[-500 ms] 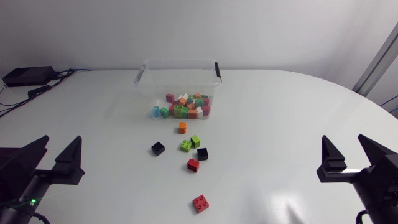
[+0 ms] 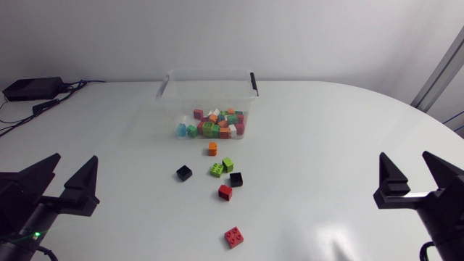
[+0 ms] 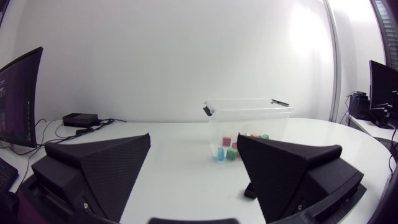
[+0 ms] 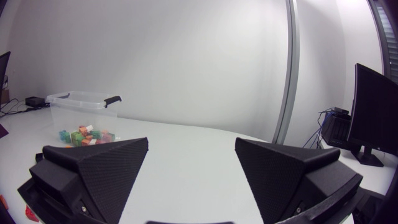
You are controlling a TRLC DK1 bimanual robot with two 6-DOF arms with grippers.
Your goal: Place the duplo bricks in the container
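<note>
White worktop [image 2: 326, 130] fills the frame. Clear container [image 2: 171, 87], upper centre, open, holds a heap of bricks. Left gripper [image 2: 75, 161] lower left, right gripper [image 2: 405, 158] lower right: fingers spread wide, empty, both well apart from the loose duplo bricks [image 2: 225, 192] scattered at centre below the container. Likely best to start with the lone red brick [image 2: 233, 236], lowest in frame: descend straight, fingers square to its flat sides. The green pair [image 2: 222, 167] touch; take them separately.

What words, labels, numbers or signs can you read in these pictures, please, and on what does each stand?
None can be read: no print shows on the bricks, the container, the table, the left gripper or the right gripper.
</note>
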